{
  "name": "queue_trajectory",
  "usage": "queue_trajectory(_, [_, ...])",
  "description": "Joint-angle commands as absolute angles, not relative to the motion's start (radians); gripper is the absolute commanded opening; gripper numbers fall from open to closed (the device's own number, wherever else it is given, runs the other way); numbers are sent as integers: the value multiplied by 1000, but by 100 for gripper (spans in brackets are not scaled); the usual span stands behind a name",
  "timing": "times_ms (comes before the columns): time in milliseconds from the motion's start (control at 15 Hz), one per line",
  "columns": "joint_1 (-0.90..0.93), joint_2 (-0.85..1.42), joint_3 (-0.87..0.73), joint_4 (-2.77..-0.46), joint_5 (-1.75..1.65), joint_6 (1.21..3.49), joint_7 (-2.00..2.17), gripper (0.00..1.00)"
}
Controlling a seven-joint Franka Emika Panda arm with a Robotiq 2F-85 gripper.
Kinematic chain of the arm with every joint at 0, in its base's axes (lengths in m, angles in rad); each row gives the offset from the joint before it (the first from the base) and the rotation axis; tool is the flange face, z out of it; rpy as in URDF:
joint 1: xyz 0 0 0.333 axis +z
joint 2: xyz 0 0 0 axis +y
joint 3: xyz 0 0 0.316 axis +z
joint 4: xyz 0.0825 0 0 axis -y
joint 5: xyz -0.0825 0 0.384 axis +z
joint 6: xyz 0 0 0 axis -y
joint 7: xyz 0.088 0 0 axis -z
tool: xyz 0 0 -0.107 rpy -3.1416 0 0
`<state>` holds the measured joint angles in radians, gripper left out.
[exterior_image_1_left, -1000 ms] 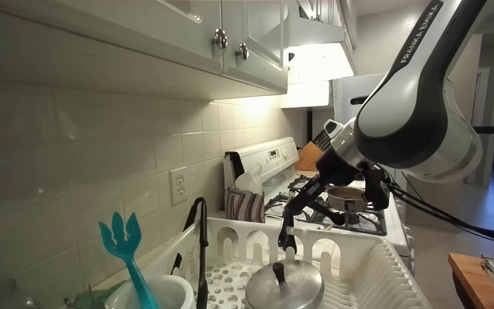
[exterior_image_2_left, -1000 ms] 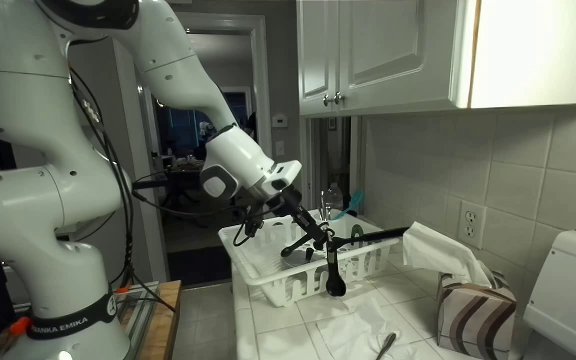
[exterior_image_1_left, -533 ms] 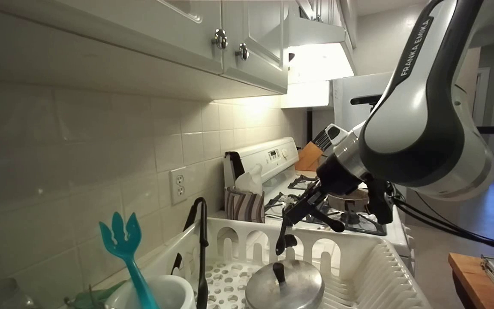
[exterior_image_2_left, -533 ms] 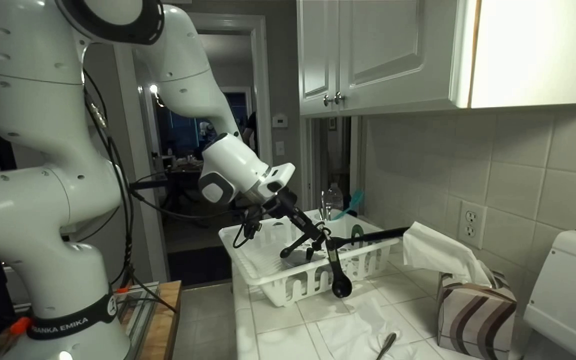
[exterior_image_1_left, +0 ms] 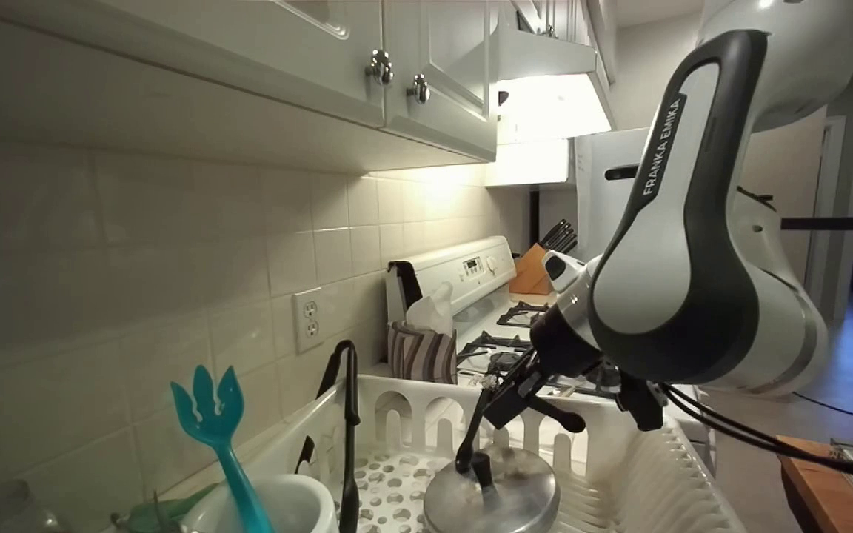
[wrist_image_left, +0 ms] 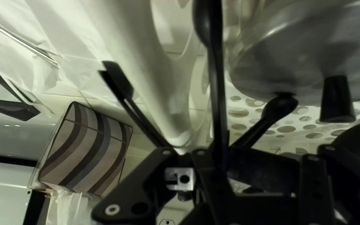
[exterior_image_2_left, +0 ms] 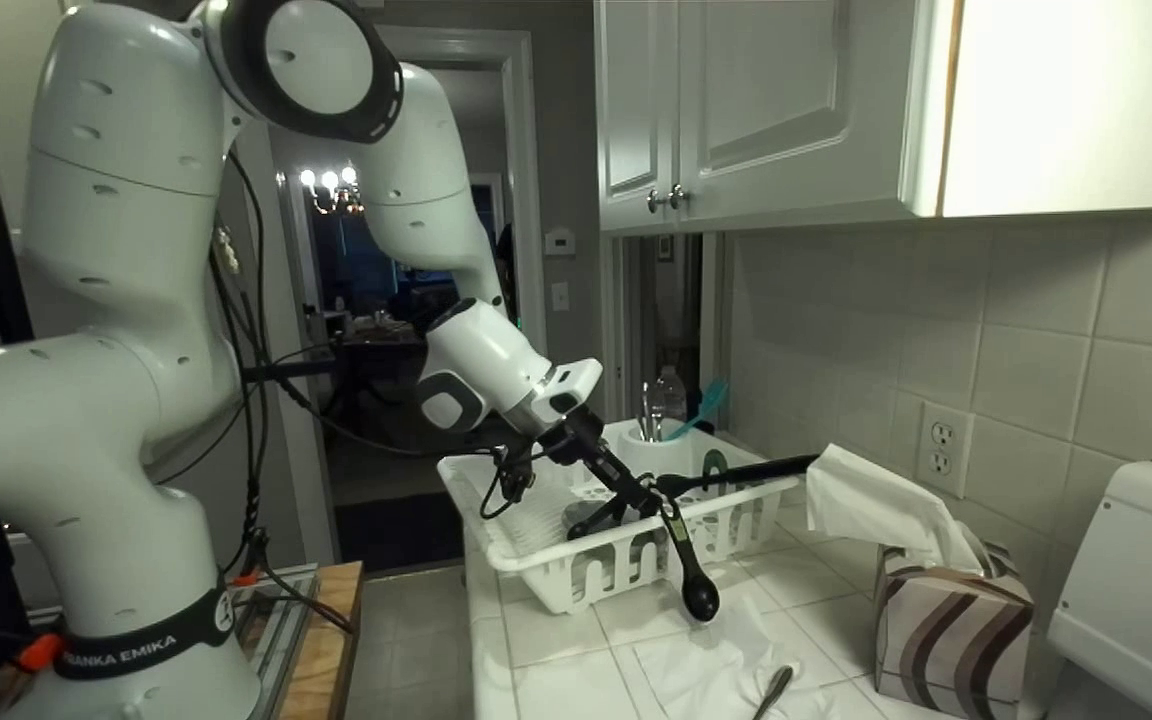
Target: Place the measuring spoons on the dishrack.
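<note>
The dark measuring spoons fan out from my gripper over one end wall of the white dishrack. In an exterior view the gripper is shut on their joined end, and a spoon hangs down in front of the rack wall. In the wrist view one spoon points outside the rack's rim. Another spoon points inward by the pot lid, and a third is between them. The fingertips are partly hidden by the spoons.
A metal pot lid with a black knob lies in the rack. Black tongs and a white cup holding a teal forked spatula stand at the wall side. A tissue box and crumpled paper are on the counter.
My arm has lowered and shifted, bringing the gripper and held spoons lower over the rack's end wall. One spoon now overlaps the lid in an exterior view. The grip stays shut.
</note>
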<state>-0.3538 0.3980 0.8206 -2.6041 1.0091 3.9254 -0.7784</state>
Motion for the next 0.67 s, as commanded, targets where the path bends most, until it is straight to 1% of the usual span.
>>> queue_trajectory(0, [-141,407,612,-2527,999,3882,-711,0])
queue_trajectory(67, [-99,414,567,-2511,992,3874,-696,0])
queue_trajectory(133, [-192,476,667,-2475,1030,3927,-767,0])
queue_trajectory(200, [-150,480,630,-2459,1030,3920,-755,0])
queue_trajectory(267, [-144,482,633,-2451,1031,3917,-751,2])
queue_trajectory(333, [37,421,441,-2465,994,3838,-650,19])
queue_trajectory(400, [72,424,402,-2457,989,3828,-633,27])
queue_trajectory(467, [-36,473,516,-2424,1028,3873,-710,30])
queue_trajectory(533, [5,469,481,-2419,1032,3866,-698,36])
queue_trajectory(600, [8,475,485,-2417,1028,3867,-688,44])
